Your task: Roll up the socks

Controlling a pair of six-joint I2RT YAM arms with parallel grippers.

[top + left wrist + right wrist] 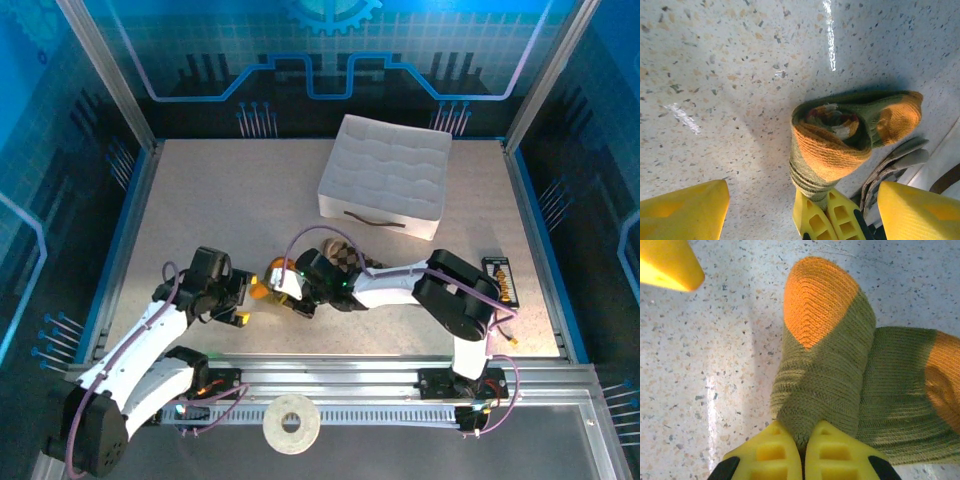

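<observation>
The green sock lies on the tabletop a little in front of the left front corner of the white quilted box, on the side toward the arm bases. It is wound into a loose bundle with its orange toe and heel showing. The checked sock sits closer to the box, partly under the right arm. Both socks look light, soft and limp. The thick knit should grip well, but it will likely sag and spring open when let go, so a hold probably wants to pinch through every layer at the roll's loose end, not one ply. The right fingers are pressed together on a fold at the striped cuff end, the wrist low and reaching leftward across the front of the box. The left fingers stand spread wide, touching nothing, the wrist tipped steeply down at the tabletop.
</observation>
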